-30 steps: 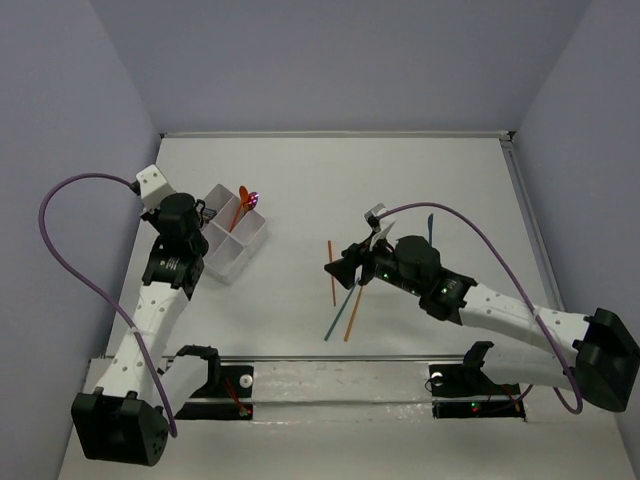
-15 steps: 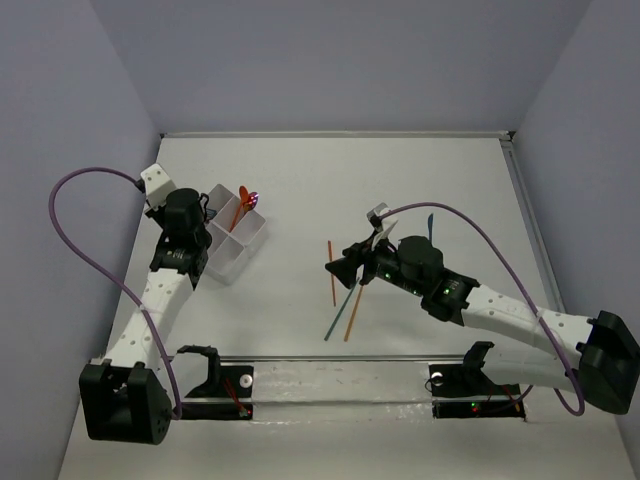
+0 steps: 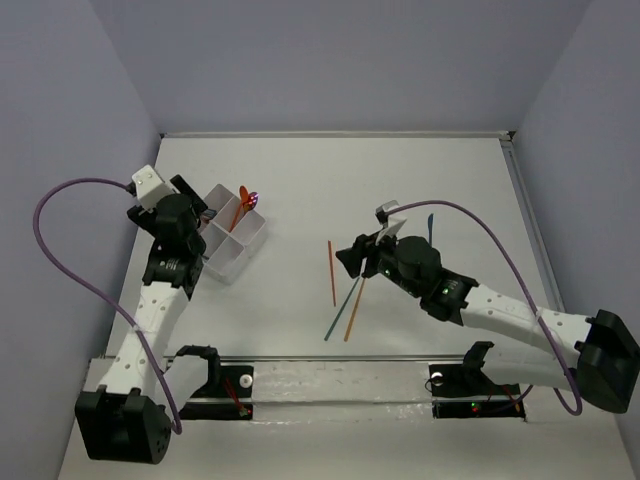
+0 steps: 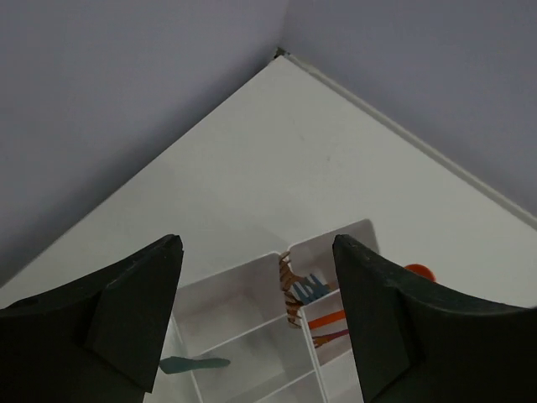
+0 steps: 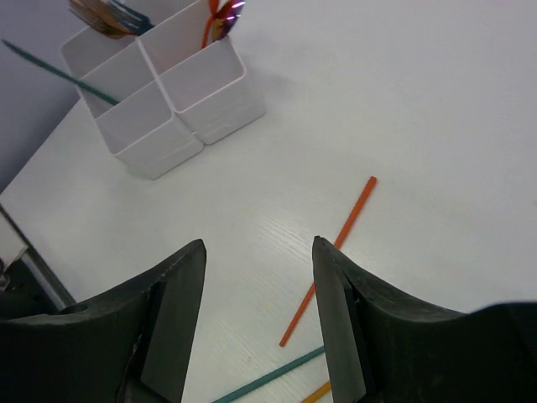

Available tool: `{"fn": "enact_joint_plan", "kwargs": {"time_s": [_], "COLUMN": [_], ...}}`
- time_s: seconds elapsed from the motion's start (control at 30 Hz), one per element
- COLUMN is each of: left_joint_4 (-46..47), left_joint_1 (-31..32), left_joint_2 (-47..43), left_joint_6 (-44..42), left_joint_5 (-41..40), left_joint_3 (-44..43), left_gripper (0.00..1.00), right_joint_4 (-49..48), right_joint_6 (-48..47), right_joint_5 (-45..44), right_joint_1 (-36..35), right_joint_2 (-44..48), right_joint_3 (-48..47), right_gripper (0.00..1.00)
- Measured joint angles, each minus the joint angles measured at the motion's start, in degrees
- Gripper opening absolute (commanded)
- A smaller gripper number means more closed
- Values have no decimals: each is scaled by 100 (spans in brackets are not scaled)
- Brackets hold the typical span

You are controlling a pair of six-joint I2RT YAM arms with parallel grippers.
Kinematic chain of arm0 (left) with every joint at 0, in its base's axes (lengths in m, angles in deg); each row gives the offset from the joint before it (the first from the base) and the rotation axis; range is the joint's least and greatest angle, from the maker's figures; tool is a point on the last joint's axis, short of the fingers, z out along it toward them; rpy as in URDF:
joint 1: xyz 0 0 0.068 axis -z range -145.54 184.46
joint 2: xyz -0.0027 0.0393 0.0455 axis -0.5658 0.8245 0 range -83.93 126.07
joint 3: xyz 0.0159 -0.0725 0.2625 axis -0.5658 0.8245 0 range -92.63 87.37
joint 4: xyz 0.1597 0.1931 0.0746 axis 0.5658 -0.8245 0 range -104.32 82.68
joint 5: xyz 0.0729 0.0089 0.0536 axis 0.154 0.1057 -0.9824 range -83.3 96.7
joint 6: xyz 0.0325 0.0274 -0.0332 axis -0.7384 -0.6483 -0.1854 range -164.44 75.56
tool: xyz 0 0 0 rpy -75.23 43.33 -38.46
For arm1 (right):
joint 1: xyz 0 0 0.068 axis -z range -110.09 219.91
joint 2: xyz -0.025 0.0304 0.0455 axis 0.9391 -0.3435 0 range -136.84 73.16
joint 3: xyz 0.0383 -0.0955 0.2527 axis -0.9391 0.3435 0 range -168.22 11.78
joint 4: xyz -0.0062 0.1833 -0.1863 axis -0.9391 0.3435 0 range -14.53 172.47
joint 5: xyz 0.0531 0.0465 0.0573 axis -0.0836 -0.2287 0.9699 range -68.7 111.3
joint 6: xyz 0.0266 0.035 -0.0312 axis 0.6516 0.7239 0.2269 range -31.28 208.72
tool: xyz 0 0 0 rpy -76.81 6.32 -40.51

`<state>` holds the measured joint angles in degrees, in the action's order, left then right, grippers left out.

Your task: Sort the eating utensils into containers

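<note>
Utensils (image 3: pixel 342 312): part sorted, part loose on the table (image 3: pixel 300 180).

Left gripper (image 4: pixel 256 248): fingers spread wide, holding nothing. It hangs over the tray (image 4: pixel 252 311), where you would release a piece into a compartment.

Tray: stands at the table's left, close to your left arm, probably so that arm can fill it.

Tray contents: forks (image 4: pixel 289 290) in one compartment, two spoons beside them, one teal stick (image 4: pixel 193 363) in another, each kind kept apart.

Loose at mid-table, well apart from the tray: red stick (image 3: pixel 332 272), second teal stick (image 3: pixel 333 327) and orange stick (image 3: pixel 350 325), the last two lying side by side.

Right gripper (image 5: pixel 258 248): jaws parted, empty, poised above the red stick. That looks like your next pick, as it lies nearest this arm's fingers.
</note>
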<state>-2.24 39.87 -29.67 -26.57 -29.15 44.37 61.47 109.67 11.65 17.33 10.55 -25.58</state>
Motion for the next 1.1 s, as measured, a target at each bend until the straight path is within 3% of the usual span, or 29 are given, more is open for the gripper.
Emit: {"fn": "enact_joint_plan", "kwargs": {"time_s": [0.17, 0.33, 0.5, 0.8, 0.9, 1.1], "left_joint_4": [-61, -92, -219, -518, -514, -529], "left_joint_1": [-2, -4, -4, -4, -4, 26], "left_joint_2": [-1023, -1655, -2022, -2380, -2457, -2549], "left_joint_6": [151, 356, 409, 280, 258, 247], "left_joint_5": [973, 2380, 3790, 4809, 5027, 5222], "left_joint_3": [-37, -92, 212, 313, 313, 313], "left_gripper": [86, 87, 88, 89, 89, 89], "right_joint_4": [535, 1141, 1537, 2118, 2269, 2492], "right_joint_6": [199, 557, 756, 957, 1001, 1014], "right_joint_5": [-929, -1054, -1137, -787, -710, -540], "right_joint_1": [297, 1683, 2496, 3893, 3998, 4024], "right_joint_2": [-225, -393, -649, -1858, -2041, -2503], "right_joint_3": [-15, -17, -63, -221, -282, -638], "right_gripper": [55, 57, 57, 54, 53, 37]}}
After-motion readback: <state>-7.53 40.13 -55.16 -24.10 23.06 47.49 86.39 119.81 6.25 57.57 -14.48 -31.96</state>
